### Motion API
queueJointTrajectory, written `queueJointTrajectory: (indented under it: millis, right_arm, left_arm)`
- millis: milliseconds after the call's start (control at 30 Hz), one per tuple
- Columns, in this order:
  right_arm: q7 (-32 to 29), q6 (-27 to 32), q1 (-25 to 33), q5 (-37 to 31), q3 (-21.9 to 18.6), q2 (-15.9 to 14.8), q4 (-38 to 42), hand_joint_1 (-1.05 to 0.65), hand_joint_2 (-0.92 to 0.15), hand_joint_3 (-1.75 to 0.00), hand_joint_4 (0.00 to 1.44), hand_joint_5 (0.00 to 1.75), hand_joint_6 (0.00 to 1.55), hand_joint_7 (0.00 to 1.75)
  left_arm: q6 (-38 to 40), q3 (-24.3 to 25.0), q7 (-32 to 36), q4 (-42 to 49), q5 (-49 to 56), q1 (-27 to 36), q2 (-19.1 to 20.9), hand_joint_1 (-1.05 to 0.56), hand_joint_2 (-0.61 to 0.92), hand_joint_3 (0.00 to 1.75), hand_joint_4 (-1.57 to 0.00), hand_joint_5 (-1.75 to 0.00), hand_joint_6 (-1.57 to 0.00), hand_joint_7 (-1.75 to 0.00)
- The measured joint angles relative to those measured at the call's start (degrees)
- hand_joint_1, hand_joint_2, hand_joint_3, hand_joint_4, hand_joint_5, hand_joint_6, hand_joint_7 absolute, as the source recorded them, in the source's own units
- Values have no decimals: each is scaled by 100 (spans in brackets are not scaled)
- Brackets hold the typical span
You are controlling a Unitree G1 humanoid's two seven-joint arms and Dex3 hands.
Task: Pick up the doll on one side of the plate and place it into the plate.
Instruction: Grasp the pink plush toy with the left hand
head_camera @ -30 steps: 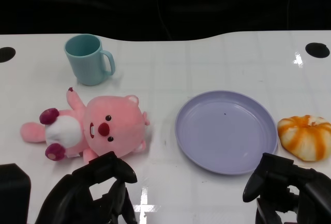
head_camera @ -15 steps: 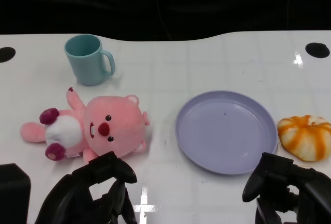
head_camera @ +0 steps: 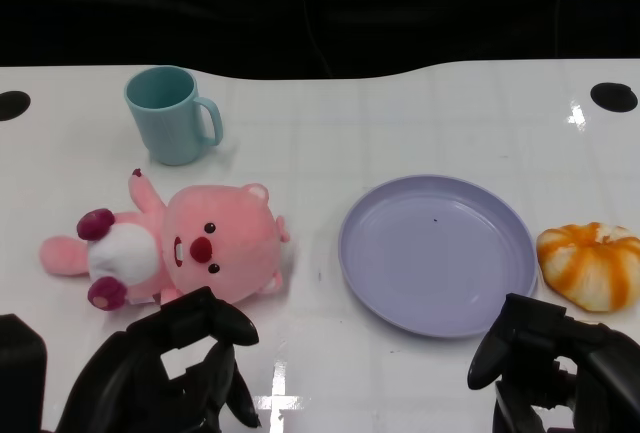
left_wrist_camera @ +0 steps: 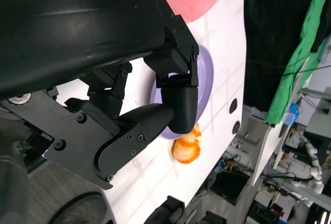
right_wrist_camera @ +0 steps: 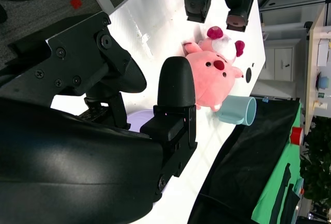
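A pink plush doll (head_camera: 180,251) lay on its back on the white counter (head_camera: 400,123), to the left of the lavender plate (head_camera: 435,253) and apart from it, its head toward the plate and its dark pink feet pointing away. The plate held nothing. A teal mug (head_camera: 172,114) stood upright behind the doll, handle turned toward the plate side. On the far side of the plate, just beside its rim, sat an orange-and-white pumpkin-shaped toy (head_camera: 592,264). The left hand (head_camera: 170,368) hovered at the near edge of the counter just in front of the doll, its black fingers nearly closed and curved, gripping nothing; whether a fingertip brushed the plush could not be told from the head view. In the left wrist view its fingers (left_wrist_camera: 176,105) reached out with nothing between them, the plate's rim and the orange toy showing beyond. The right hand (head_camera: 550,363) hung near the front of the plate, also empty with fingers nearly closed, and the right wrist view showed one finger (right_wrist_camera: 176,87) raised with the doll and mug lying past it.
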Motion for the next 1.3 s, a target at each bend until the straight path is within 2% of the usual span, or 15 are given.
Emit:
queueJointTrajectory:
  millis: [167,333,400,533,600,800,900,1067,1167,1233,1300]
  right_arm:
    - [10,-4,-8,1,-2,1,9,-6,-58,-127,64,175,49,161]
    - [9,-4,-14,1,-2,1,10,-6,-58,-126,63,175,49,161]
    - [9,-4,-21,1,-1,3,16,-7,-59,-126,63,175,49,161]
    - [-5,-4,-50,-2,33,16,35,-7,-59,-125,63,175,50,160]
    - [-7,-4,-65,-10,56,20,43,-6,-59,-125,63,175,50,160]
    - [-10,-4,-87,-13,59,25,118,-6,-59,-124,63,175,50,160]
    - [-10,-4,-88,-14,58,25,120,-6,-59,-123,63,175,50,160]
    - [-18,-5,-85,-50,59,25,121,-6,-59,-123,62,175,51,159]
    - [-19,-27,-82,-80,65,25,122,-5,-59,-122,62,175,51,158]
    - [-19,-65,-77,-101,66,25,124,-5,-59,-121,62,175,51,158]
    - [-19,-89,-75,-127,73,25,126,-5,-60,-121,62,175,51,158]
  left_arm:
    - [-101,90,61,-59,8,-21,-69,-32,64,80,-58,-142,-66,-91]
    - [-405,120,90,-249,350,-41,-13,-32,77,62,-49,-122,-62,-60]
    - [-596,99,90,-281,693,-54,122,-35,88,42,-47,-110,-62,-43]
    - [-1057,89,90,-304,1340,-150,350,-37,92,27,-42,-102,-57,-31]
    - [-1300,67,90,-291,1716,-235,443,-45,92,19,-37,-99,-53,-26]
    - [-2005,57,93,-47,2786,-608,845,-60,92,11,-28,-88,-48,-20]
    - [-2092,52,110,136,3288,-872,1052,-64,92,9,-20,-89,-44,-17]
    - [-2106,-2,90,272,4221,-1253,1623,-66,92,6,-8,-89,-39,-12]
    - [-2153,-145,89,319,4940,-1426,1963,-67,92,6,-6,-82,-36,-7]
    - [-2159,-259,89,350,5423,-1526,2139,-67,92,3,-11,-67,-37,-3]
    - [-2157,-341,90,393,5854,-1646,2237,-68,92,2,-12,-60,-37,-1]
